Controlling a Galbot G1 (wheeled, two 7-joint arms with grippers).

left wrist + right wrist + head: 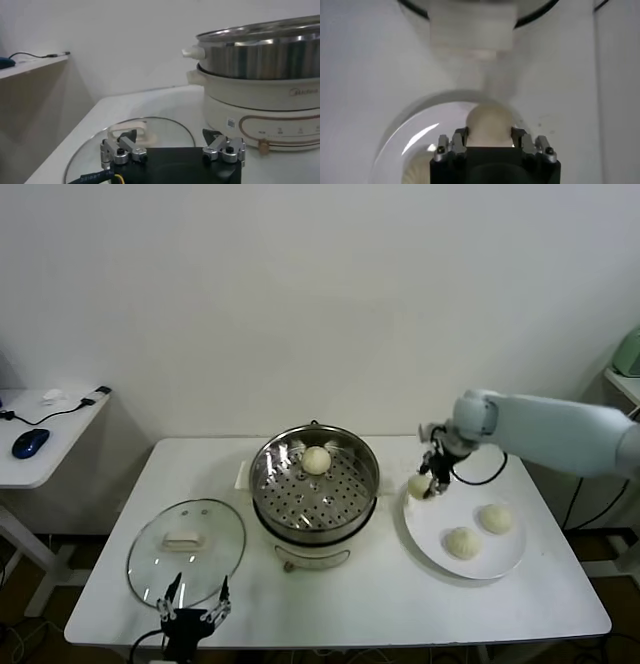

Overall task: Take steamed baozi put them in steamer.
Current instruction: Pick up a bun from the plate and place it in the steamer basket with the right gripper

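Observation:
The steel steamer stands mid-table with one steamed baozi on its perforated tray. My right gripper is at the left edge of the white plate, shut on a cream baozi. The right wrist view shows that baozi pressed between the two fingers of the right gripper, over the plate's rim. Two more baozi lie on the plate. My left gripper rests open and empty at the table's front left edge.
The glass lid with a white handle lies flat to the left of the steamer, just beyond the left gripper. The steamer's wall rises close by in the left wrist view. A side table with a blue mouse stands at far left.

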